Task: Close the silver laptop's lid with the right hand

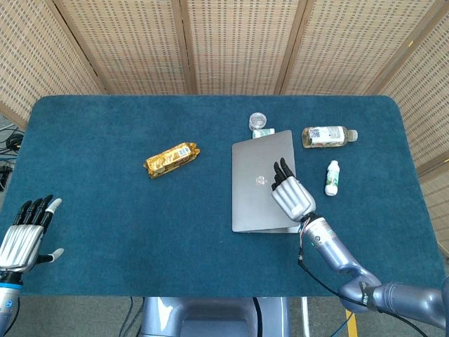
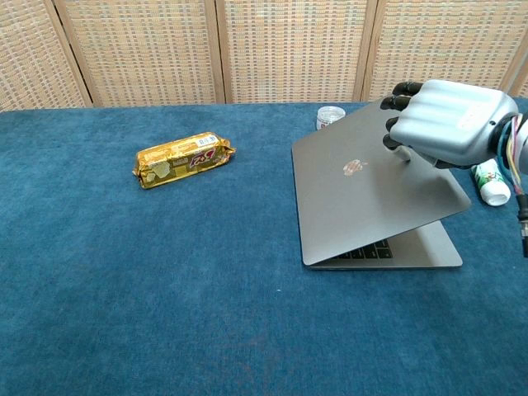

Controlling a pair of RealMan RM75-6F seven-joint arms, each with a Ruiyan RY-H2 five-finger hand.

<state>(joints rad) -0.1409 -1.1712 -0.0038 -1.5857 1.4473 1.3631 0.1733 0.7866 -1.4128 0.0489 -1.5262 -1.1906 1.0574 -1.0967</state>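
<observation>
Laptop lid (image 2: 363, 194) nearly down, keyboard strip showing. Right hand (image 2: 445, 124) presses flat on it, fingers together, gripping nothing.

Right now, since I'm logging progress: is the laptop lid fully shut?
Not yet. In the chest view the lid is tilted low with keys visible in the gap beneath it, and the right hand presses on it.
</observation>
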